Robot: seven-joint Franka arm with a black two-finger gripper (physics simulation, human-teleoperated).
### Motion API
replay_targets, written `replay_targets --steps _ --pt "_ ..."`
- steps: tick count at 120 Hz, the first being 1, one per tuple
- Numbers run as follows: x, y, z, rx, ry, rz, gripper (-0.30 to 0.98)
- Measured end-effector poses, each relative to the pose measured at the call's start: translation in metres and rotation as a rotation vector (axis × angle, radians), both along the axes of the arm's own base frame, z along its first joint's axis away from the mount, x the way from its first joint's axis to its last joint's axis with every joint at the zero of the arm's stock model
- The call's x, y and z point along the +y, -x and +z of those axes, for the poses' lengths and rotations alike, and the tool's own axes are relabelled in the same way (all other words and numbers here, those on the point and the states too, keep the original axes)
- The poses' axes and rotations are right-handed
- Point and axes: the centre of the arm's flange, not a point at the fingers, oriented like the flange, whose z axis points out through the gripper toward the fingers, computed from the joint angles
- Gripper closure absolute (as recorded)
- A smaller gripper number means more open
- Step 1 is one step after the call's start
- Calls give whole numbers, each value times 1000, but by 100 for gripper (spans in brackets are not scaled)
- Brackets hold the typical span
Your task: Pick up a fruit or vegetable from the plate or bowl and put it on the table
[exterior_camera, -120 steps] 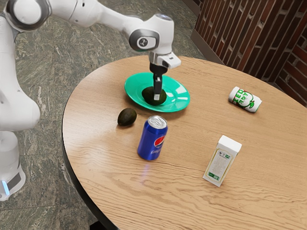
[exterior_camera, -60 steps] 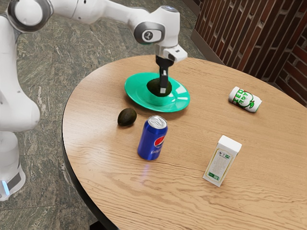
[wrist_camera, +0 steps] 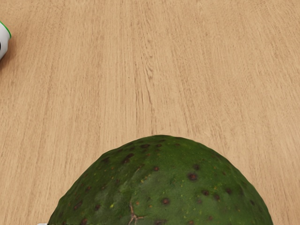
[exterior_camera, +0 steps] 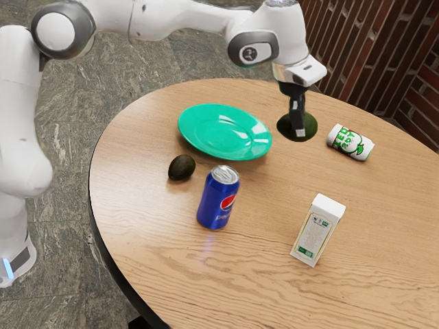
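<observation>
Avocado moved off plate, in hand

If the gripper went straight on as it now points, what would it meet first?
The wooden table, probably: the gripper points down, so the held avocado would touch first; the white can looks off to one side, though depth is unclear.

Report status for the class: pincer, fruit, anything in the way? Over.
Black two-finger pincer shut on dark green, oval avocado. Avocado clear of glossy green plate, over brown wooden table. White, green-lettered metal can lying nearby, possible obstacle.
</observation>
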Motion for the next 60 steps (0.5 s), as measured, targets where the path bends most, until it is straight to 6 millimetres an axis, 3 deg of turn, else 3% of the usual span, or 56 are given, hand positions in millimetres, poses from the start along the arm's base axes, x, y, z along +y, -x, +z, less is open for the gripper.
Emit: replay_targets --steps 29,60 --pt "-21 -43 -71 -3 75 -33 21" --pt "-20 -48 -81 -23 81 -29 9"
